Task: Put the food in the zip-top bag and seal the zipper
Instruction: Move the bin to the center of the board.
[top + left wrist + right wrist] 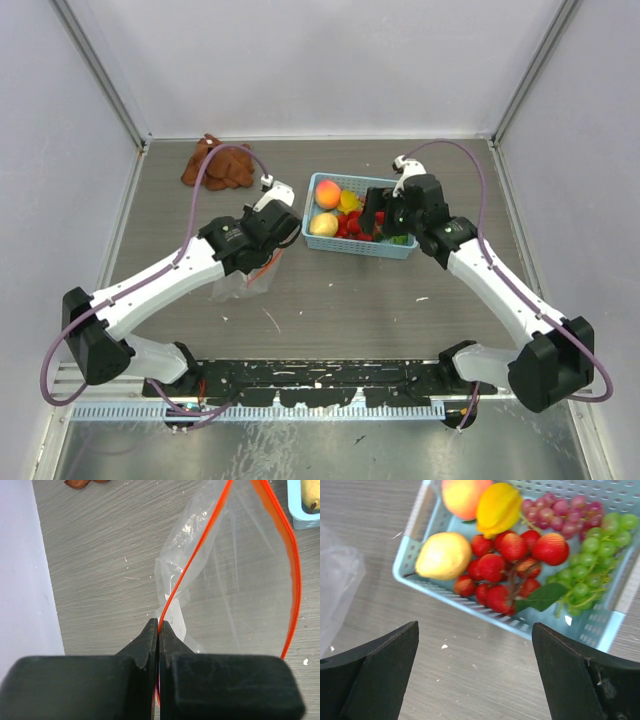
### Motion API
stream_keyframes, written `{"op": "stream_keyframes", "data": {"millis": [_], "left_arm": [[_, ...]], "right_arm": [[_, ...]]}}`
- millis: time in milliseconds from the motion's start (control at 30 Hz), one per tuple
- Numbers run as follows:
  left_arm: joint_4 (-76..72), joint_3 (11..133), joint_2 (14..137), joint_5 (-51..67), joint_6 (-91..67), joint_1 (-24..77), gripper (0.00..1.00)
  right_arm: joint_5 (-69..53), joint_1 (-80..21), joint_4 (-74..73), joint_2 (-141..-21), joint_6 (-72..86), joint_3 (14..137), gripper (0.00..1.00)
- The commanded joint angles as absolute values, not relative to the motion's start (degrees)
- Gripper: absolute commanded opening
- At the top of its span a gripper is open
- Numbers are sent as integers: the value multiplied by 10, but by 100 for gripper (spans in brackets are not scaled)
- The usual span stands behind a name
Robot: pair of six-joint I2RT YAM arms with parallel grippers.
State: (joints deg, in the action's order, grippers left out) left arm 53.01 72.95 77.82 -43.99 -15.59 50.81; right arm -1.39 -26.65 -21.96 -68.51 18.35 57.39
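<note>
The clear zip-top bag (235, 580) hangs from my left gripper with its mouth open, and its orange-red zipper strip (200, 545) runs in a loop. My left gripper (158, 625) is shut on the zip strip beside the white label (175, 622). No slider tab shows. In the top view the left gripper (262, 262) holds the bag (243, 285) left of the basket. The food lies in the light-blue basket (470, 605): a peach (462, 495), yellow pieces (443, 555), strawberries (500, 565), purple grapes (555, 507), green grapes (590, 555). My right gripper (475, 627) is open and empty, just above the basket's near rim.
A brown cloth (218, 165) lies at the back left of the table. The basket (400, 250) stands right of centre, its corner near the bag (302, 517). Grey walls close in the table on three sides.
</note>
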Motion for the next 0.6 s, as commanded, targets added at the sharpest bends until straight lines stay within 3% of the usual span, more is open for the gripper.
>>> {"op": "stream_keyframes", "data": {"millis": [0, 567], "left_arm": [[526, 782, 781, -425, -127, 497, 0], [515, 825, 807, -417, -47, 496, 0]], "right_arm": [[-50, -206, -206, -714, 156, 596, 100], [-97, -105, -176, -790, 187, 507, 100]]}}
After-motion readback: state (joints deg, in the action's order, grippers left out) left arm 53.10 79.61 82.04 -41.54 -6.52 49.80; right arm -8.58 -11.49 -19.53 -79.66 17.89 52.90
